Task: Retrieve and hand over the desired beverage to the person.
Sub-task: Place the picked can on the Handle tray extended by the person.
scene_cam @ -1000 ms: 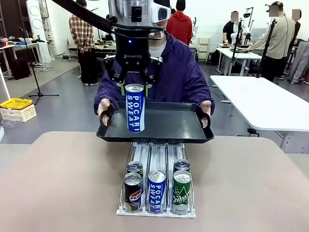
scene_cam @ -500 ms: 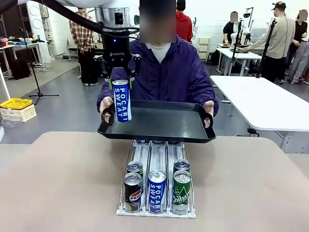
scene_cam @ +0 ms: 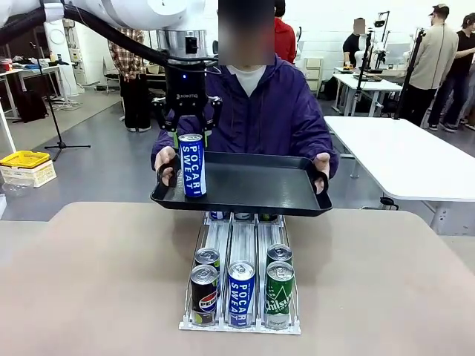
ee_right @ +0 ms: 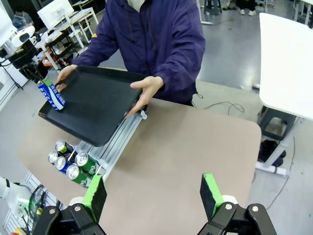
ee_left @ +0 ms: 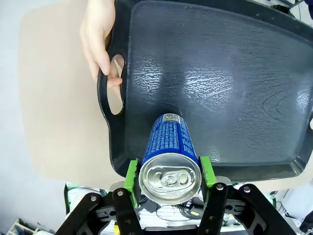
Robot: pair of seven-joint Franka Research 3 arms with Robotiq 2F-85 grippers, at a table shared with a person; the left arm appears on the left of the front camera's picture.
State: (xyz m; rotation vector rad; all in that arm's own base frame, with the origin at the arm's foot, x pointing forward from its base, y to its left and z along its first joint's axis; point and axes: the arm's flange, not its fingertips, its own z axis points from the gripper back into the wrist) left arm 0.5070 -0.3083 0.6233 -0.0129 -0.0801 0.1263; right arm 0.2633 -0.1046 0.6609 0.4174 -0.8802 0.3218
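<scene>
Pocari Sweat can clamped upright between left tool pads, at left end of black tray held by person. Right tool wide open, empty, above desk.

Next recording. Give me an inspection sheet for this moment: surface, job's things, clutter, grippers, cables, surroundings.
Surface: tan table, bare apart from a rack of cans.
Job's things: Pocari can upright at the left end of the black tray. The person holds the tray by both handles. Whether the can touches the tray floor is unclear.
Clutter: nothing seen.
Grippers: left gripper shut on the Pocari can near its top. Right gripper open above the table.
Cables: black cable along the left arm.
Surroundings: white table, yellow crate, people farther off.
</scene>
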